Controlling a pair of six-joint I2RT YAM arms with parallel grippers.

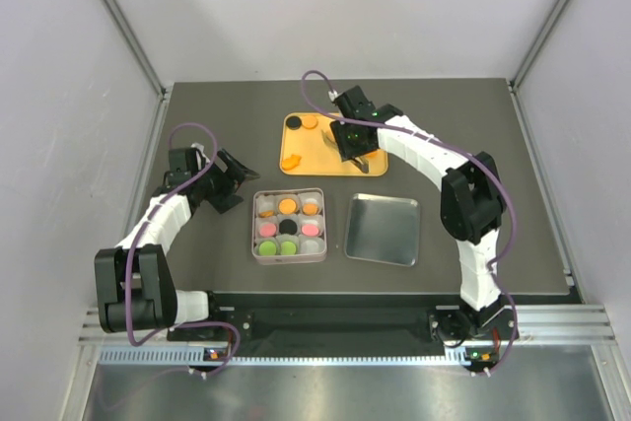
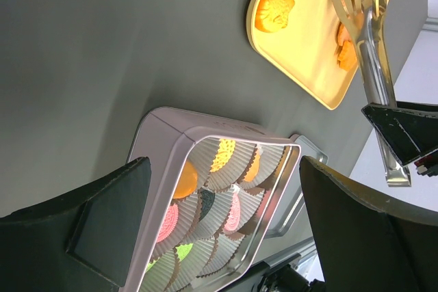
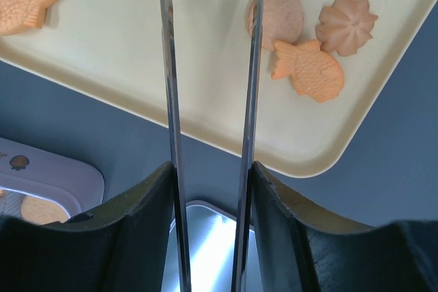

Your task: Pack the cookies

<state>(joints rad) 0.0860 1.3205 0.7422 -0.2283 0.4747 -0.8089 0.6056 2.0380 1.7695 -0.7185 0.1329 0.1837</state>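
Note:
Several cookies lie on the yellow tray (image 1: pixel 325 160): a fish (image 3: pixel 311 70), a round one (image 3: pixel 280 17), a flower shape (image 3: pixel 345 24) and another fish (image 3: pixel 20 6). My right gripper (image 3: pixel 211 182) is shut on metal tongs (image 3: pixel 168 100), whose two arms reach out over the tray; their tips run past the top edge of the right wrist view. The square tin (image 1: pixel 258 244) holds coloured cookies (image 2: pixel 185 179) in white paper cups. My left gripper (image 2: pixel 224 189) hangs open just left of the tin, holding nothing.
The tin's silver lid (image 1: pixel 383 229) lies flat to the right of the tin. The tray sits behind both, near the table's middle. Grey walls close in the left, right and back sides.

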